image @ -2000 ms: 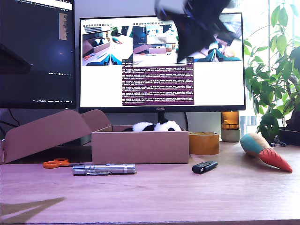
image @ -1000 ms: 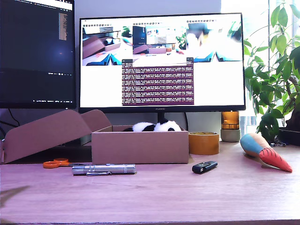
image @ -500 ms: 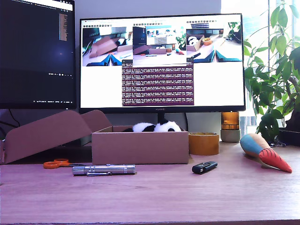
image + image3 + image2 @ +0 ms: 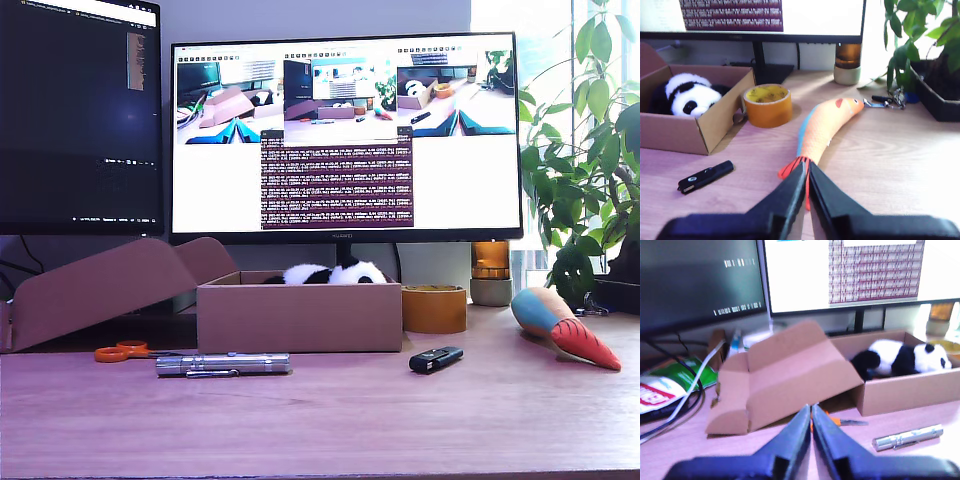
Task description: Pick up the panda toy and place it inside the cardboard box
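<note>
Desk (image 4: 420,420) of pale wood runs across the exterior view, with two monitors standing behind it. From that view's left: the flap lid (image 4: 100,285) of the cardboard box (image 4: 300,318) slopes outward and down to the desk, orange scissors (image 4: 122,352) lie in front of it, and a silver flashlight (image 4: 222,364) lies just in front of the box's front wall. The box sits open near the middle, and the panda toy (image 4: 325,272) lies inside it, its white and black fur showing just above the rim. Just beside the box, toward the exterior view's right, stands a roll of yellow-brown tape (image 4: 434,308); a small black stick-shaped device (image 4: 436,358) lies on the desk in front of it. Further right lies the teal-and-orange animal plush (image 4: 562,328), and a leafy plant (image 4: 590,160) rises at that view's right edge.

Neither arm shows in the exterior view. In the first wrist view, my first gripper (image 4: 810,412) has its jaws pressed together with nothing between them, pointing toward the flap lid, with the panda lying lengthwise in the box beyond. In the second wrist view, my second gripper (image 4: 807,170) likewise has its jaws closed and empty, above the desk near the red end of the animal plush.
</note>
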